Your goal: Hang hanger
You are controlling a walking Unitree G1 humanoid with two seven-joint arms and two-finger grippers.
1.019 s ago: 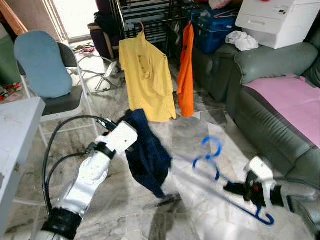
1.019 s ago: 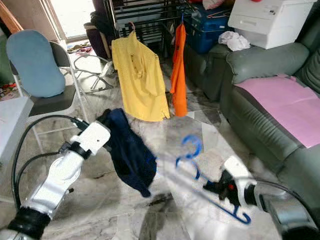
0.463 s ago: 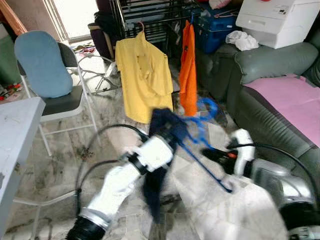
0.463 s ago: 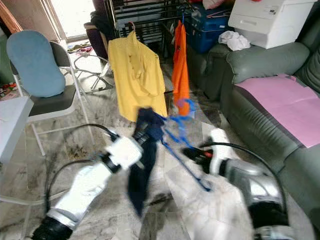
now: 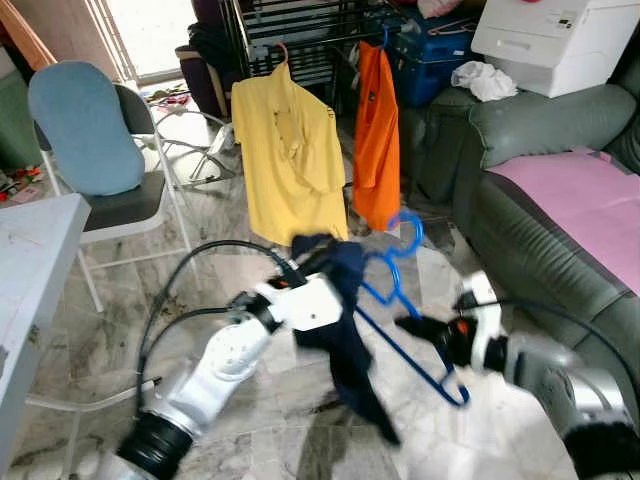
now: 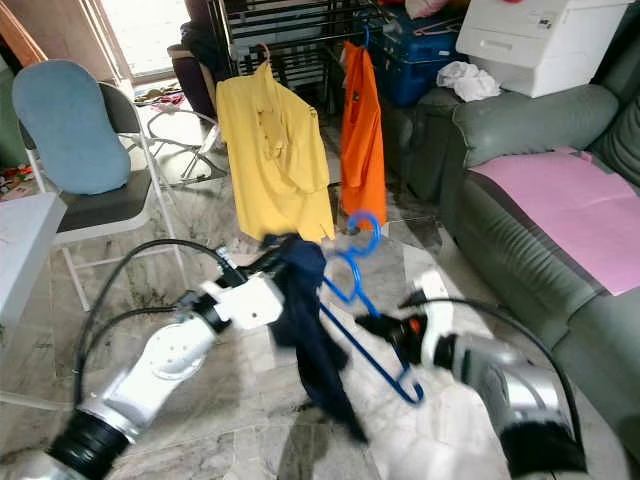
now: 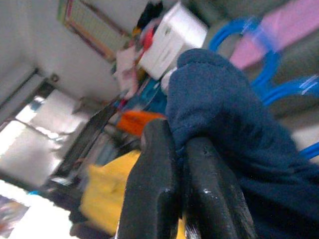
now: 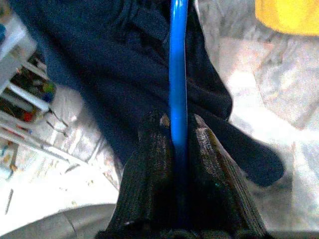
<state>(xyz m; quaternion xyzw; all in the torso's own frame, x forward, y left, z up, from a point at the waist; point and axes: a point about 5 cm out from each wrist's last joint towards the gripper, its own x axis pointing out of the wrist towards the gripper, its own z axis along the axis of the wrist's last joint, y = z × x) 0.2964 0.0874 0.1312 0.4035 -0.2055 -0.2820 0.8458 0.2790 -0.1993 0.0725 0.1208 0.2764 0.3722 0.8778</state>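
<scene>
Both arms up mid-air over the marble floor (image 5: 300,420), working one load between them. Right end effector (image 5: 418,327) is clamped on the sloping upper bar of the blue plastic hanger (image 5: 405,300); the right wrist view shows the bar pinched tight between both fingers (image 8: 212,169), so it serves as the handle and the hook end points up and away toward the rack. Left end effector (image 5: 312,266) is closed on a fold of the navy garment (image 5: 345,330); the left wrist view has cloth bunched between the two black fingers (image 7: 157,174). The garment drapes off the hanger's left shoulder and hangs loose below, tail well clear of the floor. My read: left arm holds the cloth so it doesn't slide off while the right carries and aims the hook. Target looks like the dark drying rack (image 5: 290,30) behind, where a yellow polo shirt (image 5: 290,160) and an orange shirt (image 5: 377,140) already hang. The hanger's hook sits just below the orange shirt's hem, not on the rail yet. Green sofa (image 5: 540,210) is to the right, folding chair (image 5: 100,150) to the left, both well apart from the load. Risk: hook snagging the orange shirt on the way up.
</scene>
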